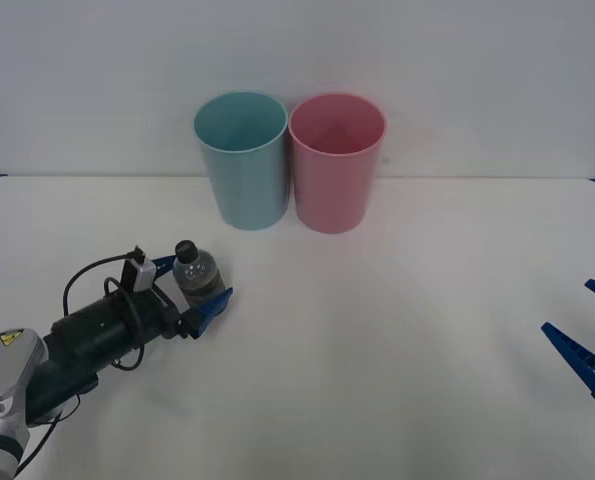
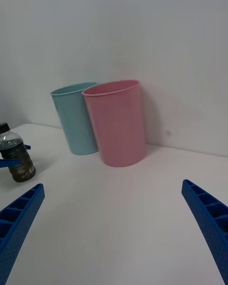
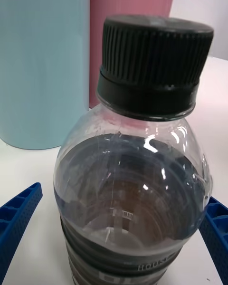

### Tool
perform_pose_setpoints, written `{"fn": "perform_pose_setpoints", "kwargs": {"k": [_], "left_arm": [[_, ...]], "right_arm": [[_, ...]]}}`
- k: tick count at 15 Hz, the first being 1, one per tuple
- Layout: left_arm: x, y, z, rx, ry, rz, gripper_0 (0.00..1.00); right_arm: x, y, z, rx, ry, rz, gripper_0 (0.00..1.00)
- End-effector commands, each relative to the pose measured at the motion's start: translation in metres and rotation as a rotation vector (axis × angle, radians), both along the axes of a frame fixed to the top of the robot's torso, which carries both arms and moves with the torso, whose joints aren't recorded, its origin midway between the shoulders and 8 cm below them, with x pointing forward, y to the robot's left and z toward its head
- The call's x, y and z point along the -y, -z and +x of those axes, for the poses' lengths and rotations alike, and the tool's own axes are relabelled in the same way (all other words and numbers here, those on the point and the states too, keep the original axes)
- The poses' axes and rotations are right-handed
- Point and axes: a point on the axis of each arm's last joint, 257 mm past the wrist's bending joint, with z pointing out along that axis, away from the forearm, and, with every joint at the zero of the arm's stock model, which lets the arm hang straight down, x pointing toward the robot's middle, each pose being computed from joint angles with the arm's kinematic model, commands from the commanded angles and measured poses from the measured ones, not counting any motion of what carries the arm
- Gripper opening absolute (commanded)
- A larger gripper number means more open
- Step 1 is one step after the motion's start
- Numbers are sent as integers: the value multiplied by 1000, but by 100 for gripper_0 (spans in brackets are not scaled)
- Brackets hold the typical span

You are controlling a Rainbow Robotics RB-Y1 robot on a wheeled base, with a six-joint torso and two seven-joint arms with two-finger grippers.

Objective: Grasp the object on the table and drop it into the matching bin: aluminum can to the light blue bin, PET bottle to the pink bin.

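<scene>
The PET bottle (image 1: 197, 273) stands upright on the counter (image 1: 377, 340), in front of the light blue bin (image 1: 241, 160). The left gripper (image 1: 191, 290) straddles it, fingers open either side, not yet closed. Grasping, lifting and dropping into the pink bin (image 1: 337, 162) remain. Both bins look empty. The right gripper (image 1: 587, 335) waits open, well right of the pink bin.

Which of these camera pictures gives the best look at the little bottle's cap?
The left wrist view: the PET bottle is close up, its ribbed black cap sharp between the left claw's fingers. In the front view the cap is a small dot; in the right wrist view it sits at the edge.
</scene>
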Motion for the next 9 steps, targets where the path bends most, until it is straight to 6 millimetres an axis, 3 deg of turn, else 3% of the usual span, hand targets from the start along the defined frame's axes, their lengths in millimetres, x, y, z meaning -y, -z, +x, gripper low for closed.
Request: {"fn": "perform_pose_setpoints", "kwargs": {"k": [1,2,3,9], "left_arm": [[-1,1,0,-1,-3,0,39],[0,2,-1,5,3,14,8],[0,5,-1,11,9,41,0],[-5,2,1,13,-3,30,0]], "right_arm": [[0,0,0,0,0,0,100],[0,0,0,0,0,0,100],[0,0,0,0,0,0,100],[0,0,0,0,0,0,100]]}}
